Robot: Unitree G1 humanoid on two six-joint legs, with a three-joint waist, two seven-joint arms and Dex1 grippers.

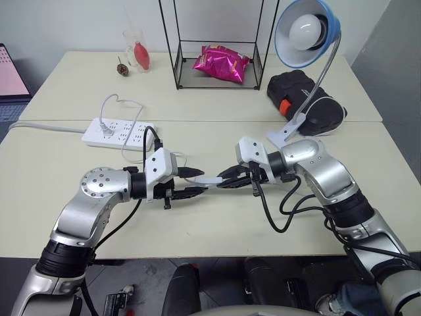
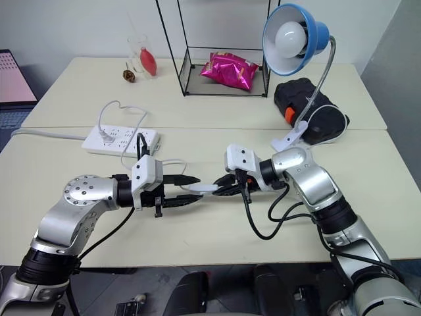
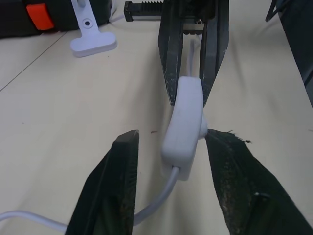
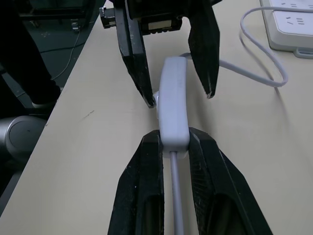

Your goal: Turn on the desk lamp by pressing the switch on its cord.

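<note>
- The switch (image 4: 173, 105) is held just above the worktop (image 1: 217, 224), between the two grippers, back from the front edge.
- Right gripper (image 4: 173, 147): jaws clenched on one end of the switch, with the cord (image 4: 176, 196) running out between them.
- Left gripper (image 3: 168, 147): jaws astride the other end, one finger touching, not fully closed.
- Step in hand: pressing the rocker. Next, the left jaws should squeeze it.
- The desk lamp (image 1: 306, 29) is unlit.
</note>
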